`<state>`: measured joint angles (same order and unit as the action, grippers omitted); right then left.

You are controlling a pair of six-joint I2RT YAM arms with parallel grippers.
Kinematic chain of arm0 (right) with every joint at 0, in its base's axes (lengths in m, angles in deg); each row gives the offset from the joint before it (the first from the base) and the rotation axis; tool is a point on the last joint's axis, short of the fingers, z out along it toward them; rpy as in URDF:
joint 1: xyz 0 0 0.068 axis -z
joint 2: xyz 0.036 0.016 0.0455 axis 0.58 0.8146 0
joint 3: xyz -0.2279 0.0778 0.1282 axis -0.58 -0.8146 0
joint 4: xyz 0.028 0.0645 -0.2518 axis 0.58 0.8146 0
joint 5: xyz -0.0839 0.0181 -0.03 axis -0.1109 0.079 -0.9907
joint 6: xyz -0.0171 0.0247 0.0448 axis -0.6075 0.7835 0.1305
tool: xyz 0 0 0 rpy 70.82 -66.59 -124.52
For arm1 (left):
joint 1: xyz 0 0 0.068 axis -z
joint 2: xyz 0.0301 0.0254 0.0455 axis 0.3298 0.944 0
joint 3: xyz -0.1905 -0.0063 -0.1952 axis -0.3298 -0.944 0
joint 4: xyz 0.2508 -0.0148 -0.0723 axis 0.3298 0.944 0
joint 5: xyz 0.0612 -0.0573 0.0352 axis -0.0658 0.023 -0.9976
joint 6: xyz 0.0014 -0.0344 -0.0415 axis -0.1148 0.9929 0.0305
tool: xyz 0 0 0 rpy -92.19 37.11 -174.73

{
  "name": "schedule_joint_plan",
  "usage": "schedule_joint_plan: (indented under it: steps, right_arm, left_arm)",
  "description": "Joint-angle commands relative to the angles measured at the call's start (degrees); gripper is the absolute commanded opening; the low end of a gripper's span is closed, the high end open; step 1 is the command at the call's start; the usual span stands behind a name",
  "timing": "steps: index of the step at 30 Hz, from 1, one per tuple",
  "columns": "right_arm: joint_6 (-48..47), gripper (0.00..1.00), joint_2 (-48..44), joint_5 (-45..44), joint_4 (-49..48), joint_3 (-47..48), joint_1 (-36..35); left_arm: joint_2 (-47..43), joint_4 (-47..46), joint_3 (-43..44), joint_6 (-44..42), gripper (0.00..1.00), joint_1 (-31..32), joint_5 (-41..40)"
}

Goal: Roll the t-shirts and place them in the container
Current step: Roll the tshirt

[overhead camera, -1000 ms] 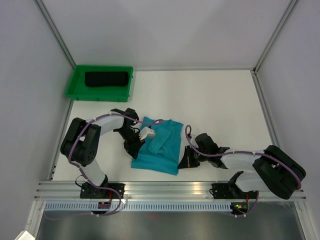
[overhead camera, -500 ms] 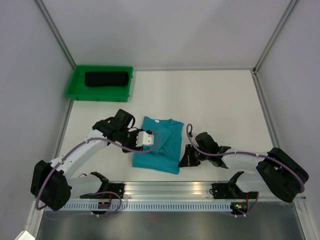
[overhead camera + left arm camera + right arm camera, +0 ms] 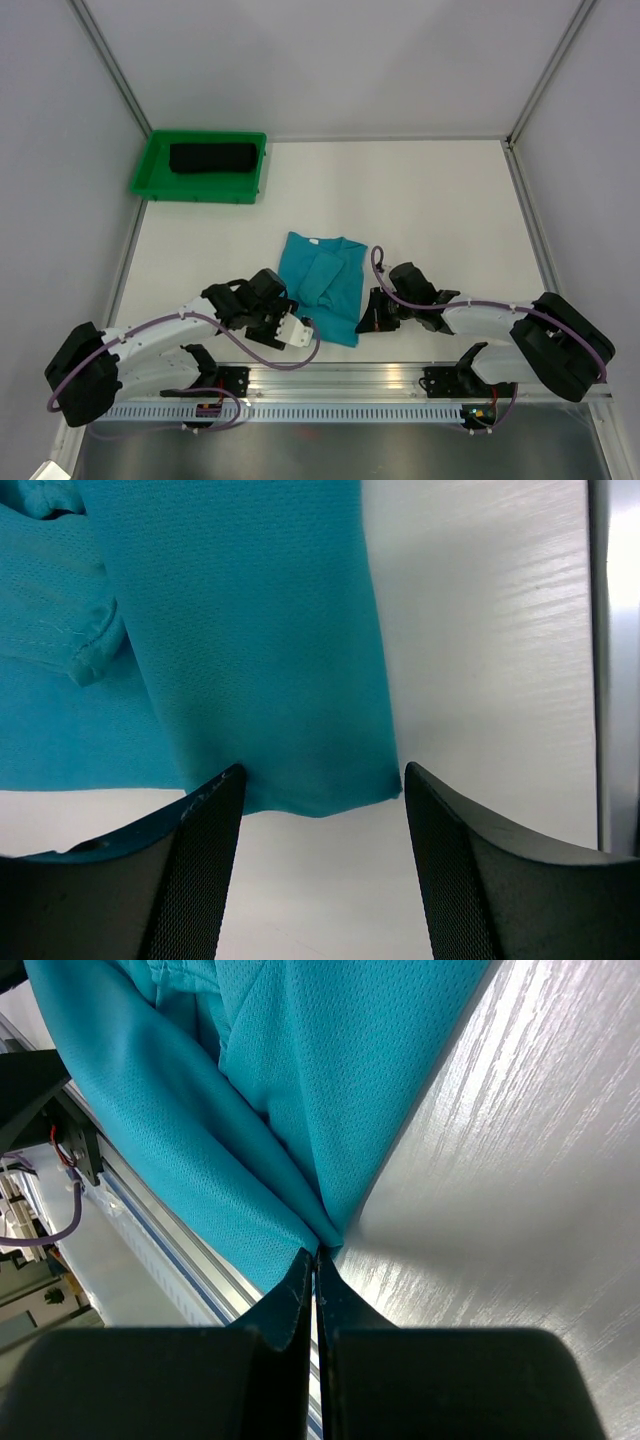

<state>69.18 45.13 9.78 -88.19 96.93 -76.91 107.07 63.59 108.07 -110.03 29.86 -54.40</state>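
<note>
The teal t-shirt lies folded into a broad, rough rectangle at the middle of the table, its sleeve tucked on top. My left gripper stands open at the shirt's near-left corner, and its jaws straddle the edge of the cloth without holding it. My right gripper is shut at the near-right corner, where the cloth's folds run together into its tips. The black t-shirt lies rolled up in the green tray.
The green tray sits at the far left corner, against the left wall. An aluminium rail runs along the table's near edge, close behind both grippers. White walls enclose the table on three sides.
My left gripper has opened, let go of the teal cloth and turned about at the shirt's near-left corner. The right gripper has stayed put.
</note>
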Motion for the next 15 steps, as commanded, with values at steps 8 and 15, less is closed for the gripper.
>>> schedule_joint_plan:
  steps: [8,15]
  right_arm:
    - [-2.15,0.0,0.16,0.76,1.91,2.09,1.55]
    - [-2.58,0.0,0.86,2.52,2.25,1.91,2.6]
  left_arm:
    - [5.03,-5.97,-2.55,5.73,0.68,1.32,-0.83]
    - [8.8,-8.07,-4.05,7.75,0.41,1.94,0.15]
